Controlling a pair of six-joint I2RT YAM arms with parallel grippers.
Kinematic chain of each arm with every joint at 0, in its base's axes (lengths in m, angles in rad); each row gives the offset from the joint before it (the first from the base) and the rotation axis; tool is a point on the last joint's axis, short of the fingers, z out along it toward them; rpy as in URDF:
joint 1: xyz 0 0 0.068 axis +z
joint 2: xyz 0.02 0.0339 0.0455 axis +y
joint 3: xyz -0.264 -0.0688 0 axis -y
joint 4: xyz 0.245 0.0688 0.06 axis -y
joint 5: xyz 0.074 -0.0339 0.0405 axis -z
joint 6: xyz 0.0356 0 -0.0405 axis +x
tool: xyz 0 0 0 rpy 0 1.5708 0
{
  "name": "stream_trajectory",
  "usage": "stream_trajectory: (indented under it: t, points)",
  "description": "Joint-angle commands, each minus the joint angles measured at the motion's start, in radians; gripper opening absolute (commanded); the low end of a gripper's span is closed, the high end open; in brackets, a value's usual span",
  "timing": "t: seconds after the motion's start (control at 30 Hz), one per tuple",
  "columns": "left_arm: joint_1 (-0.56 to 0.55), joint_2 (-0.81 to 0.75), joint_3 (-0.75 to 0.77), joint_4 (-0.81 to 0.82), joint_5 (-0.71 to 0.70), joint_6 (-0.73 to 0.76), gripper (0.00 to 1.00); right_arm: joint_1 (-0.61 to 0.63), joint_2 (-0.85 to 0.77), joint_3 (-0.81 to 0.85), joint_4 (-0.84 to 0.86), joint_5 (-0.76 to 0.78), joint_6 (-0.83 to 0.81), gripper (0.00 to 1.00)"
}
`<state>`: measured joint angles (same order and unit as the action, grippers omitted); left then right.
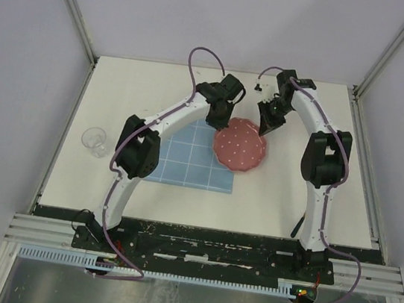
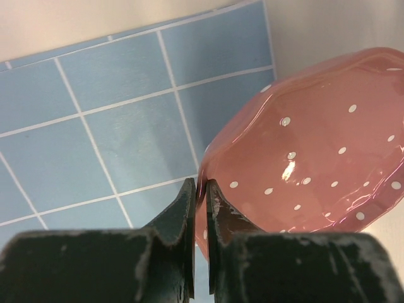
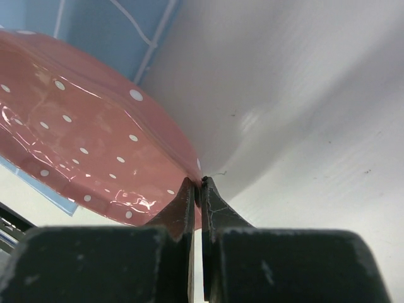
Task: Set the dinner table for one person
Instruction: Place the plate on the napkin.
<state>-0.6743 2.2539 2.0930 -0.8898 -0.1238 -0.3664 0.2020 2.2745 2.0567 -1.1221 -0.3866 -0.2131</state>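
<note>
The pink dotted plate [image 1: 240, 145], overlapping the placemat's [image 1: 182, 160] far-right corner, was pinched at opposite rims by left hand [image 2: 201, 189] and right hand [image 3: 199, 186], both narrowly closed.

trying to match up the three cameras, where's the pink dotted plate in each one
top external: pink plate just right of centre, between the two arm ends, overlapping the right edge of the blue grid placemat.
left wrist: fills the right half, rim in the left gripper.
right wrist: fills the left half, rim in the right gripper.
shared landmark: that placemat, in all three views.
</note>
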Motion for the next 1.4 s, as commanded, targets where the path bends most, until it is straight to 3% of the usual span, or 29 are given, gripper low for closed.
stream_trajectory:
  t: [0.0, 0.43, 0.77, 1.37]
  points:
    - [-0.021, -0.093, 0.024, 0.184, 0.121, -0.019, 0.03, 0.117, 0.013, 0.082, -0.046, -0.191, 0.095, 0.02]
    - [0.085, -0.116, 0.009, 0.077, 0.135, 0.047, 0.03, 0.229, 0.092, 0.177, -0.043, -0.196, 0.129, 0.02]
    - [0.154, -0.183, -0.098, 0.073, 0.131, 0.075, 0.03, 0.296, 0.152, 0.3, -0.055, -0.198, 0.13, 0.02]
    - [0.211, -0.24, -0.222, 0.052, 0.124, 0.144, 0.03, 0.44, 0.201, 0.345, -0.014, -0.233, 0.172, 0.02]
